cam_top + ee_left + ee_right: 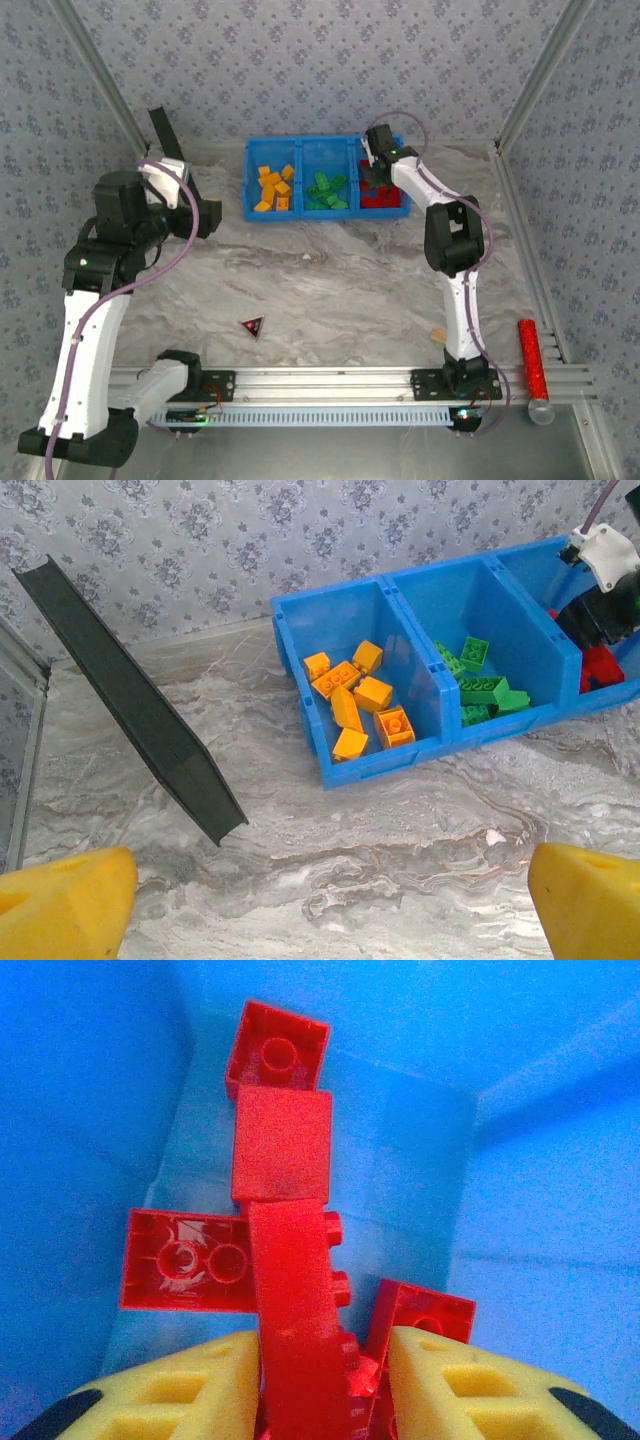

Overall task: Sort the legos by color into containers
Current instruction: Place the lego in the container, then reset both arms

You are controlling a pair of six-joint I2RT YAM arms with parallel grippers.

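Now, lego (292, 1290) in right end effector (322, 1350)

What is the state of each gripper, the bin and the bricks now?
left gripper, open, over the table
right gripper, opening around a red brick, low in the right compartment
blue bin, upright, top open
orange bricks, loose in the left compartment
green bricks, loose in the middle compartment
other red bricks, loose in the right compartment

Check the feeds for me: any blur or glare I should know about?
Top external: even light, blue bin sharp. Left wrist: bin sharp, yellow fingers blurred. Right wrist: red brick between the fingers softens near the lens, mild glare on a loose brick.
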